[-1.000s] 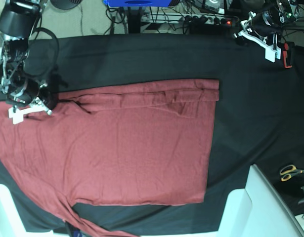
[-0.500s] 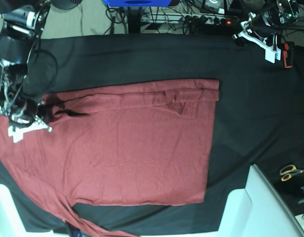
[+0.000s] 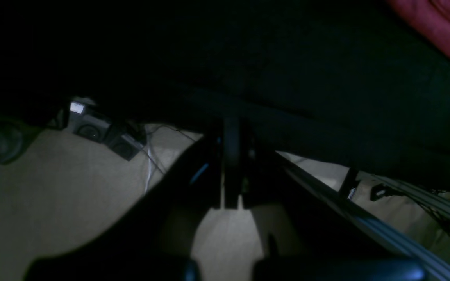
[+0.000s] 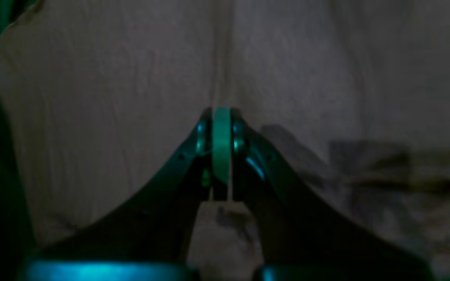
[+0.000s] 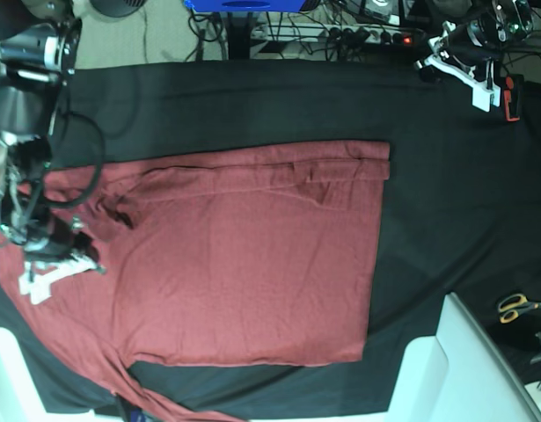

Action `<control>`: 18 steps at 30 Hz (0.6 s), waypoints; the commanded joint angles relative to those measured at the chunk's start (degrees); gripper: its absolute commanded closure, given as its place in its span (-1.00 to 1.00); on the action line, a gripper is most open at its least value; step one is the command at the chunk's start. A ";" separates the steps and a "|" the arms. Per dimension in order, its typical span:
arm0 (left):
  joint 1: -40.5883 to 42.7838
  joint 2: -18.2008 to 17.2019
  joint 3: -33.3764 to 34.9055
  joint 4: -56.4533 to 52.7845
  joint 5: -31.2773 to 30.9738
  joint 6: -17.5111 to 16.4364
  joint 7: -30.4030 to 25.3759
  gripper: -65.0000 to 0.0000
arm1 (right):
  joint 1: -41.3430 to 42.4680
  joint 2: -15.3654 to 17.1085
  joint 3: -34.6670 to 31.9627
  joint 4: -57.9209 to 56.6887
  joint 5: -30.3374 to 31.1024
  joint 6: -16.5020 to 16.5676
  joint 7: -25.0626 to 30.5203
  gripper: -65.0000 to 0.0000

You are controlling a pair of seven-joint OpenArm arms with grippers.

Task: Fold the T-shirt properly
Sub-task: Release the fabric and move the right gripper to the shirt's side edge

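Under the clenched right tool (image 5: 43, 283) lies the T-shirt (image 5: 244, 264); the clenched left tool (image 5: 477, 88) sits well apart.

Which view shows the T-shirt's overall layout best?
The base view: the whole T-shirt lies spread on the black cloth. The left wrist view catches only a red corner; the right wrist view shows dim, discoloured fabric close under the shut right gripper.

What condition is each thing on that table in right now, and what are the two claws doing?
T-shirt: spread flat, top edge folded over, wrinkled near the right gripper.
Right gripper: shut, over the shirt.
Left gripper: shut, parked at the table edge.
Scissors: closed, lying flat.
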 commanded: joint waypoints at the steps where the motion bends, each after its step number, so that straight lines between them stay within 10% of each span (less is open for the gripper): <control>1: 0.28 -0.48 -0.36 0.62 -0.55 -0.45 -0.48 1.00 | -1.24 0.64 1.55 3.30 0.15 -0.63 -1.89 0.99; 4: 0.37 -0.48 -0.36 0.62 -0.55 -0.45 -0.48 1.00 | -8.36 -3.14 7.88 11.30 0.15 -4.15 -3.65 0.99; 14: -0.15 -0.57 -0.09 0.97 -0.46 -0.53 -0.57 1.00 | -16.89 -4.02 29.77 17.45 0.15 -0.10 0.75 0.95; 18: -0.24 -0.48 0.17 0.71 -0.46 -0.53 -3.99 1.00 | -15.66 -2.79 37.94 13.49 0.15 -0.01 0.75 0.35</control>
